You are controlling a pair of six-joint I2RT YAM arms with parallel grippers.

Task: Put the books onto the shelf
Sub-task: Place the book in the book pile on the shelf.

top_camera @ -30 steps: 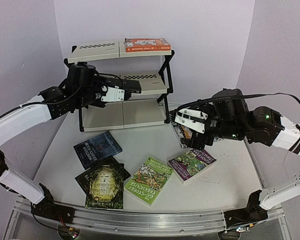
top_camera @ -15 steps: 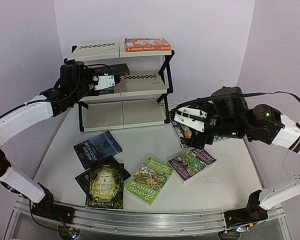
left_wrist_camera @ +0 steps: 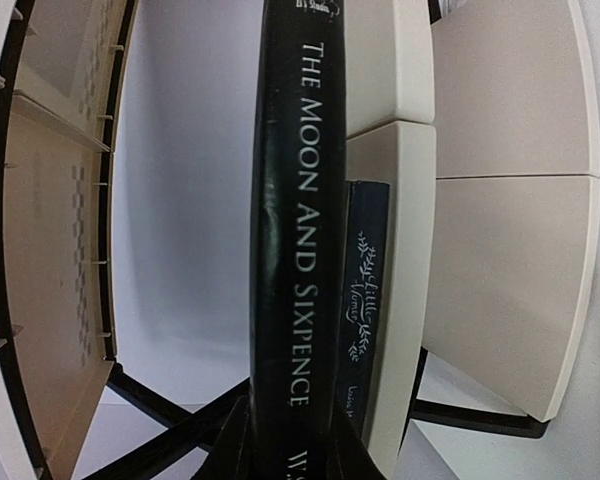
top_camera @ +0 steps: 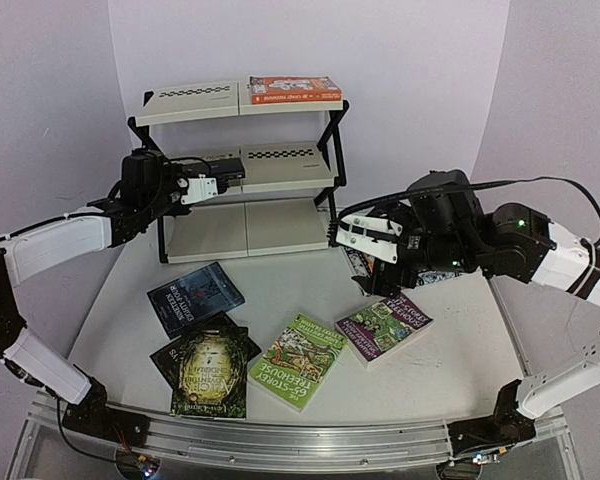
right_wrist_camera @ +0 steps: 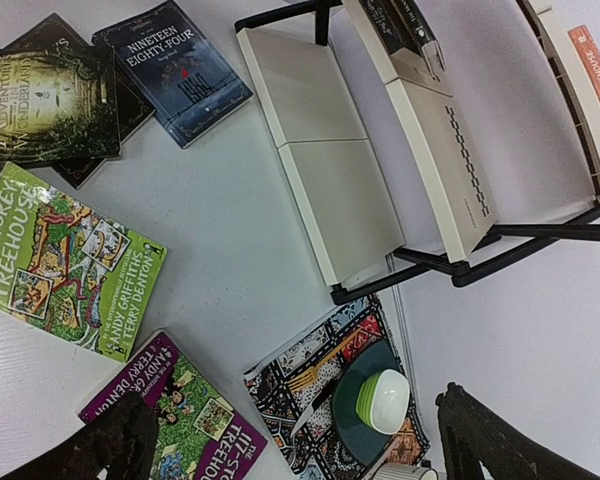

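The left tool point(top_camera: 212, 184) is closed narrow on a black book point(left_wrist_camera: 295, 230) whose spine reads "THE MOON AND SIXPENCE". It holds the book at the middle tier of the shelf point(top_camera: 195, 103), just beside a dark blue book point(left_wrist_camera: 365, 290) lettered "Little Women" that rests on that tier. The right tool point(right_wrist_camera: 298, 405) stands wide, gripping nothing, above a patterned mat point(right_wrist_camera: 310, 365). On the worktop point(right_wrist_camera: 230, 250) lie 4 readable titles: a dark book point(right_wrist_camera: 175, 65) marked "NINETEEN EIGHTY-FOUR", a dark book marked "ADVENTURES IN WONDERLAND", a green book point(right_wrist_camera: 65, 265) marked "65-STOREY TREEHOUSE, ANDY GRIFFITHS, TERRY DENTON", and a purple book point(right_wrist_camera: 175, 410), another "TREEHOUSE".
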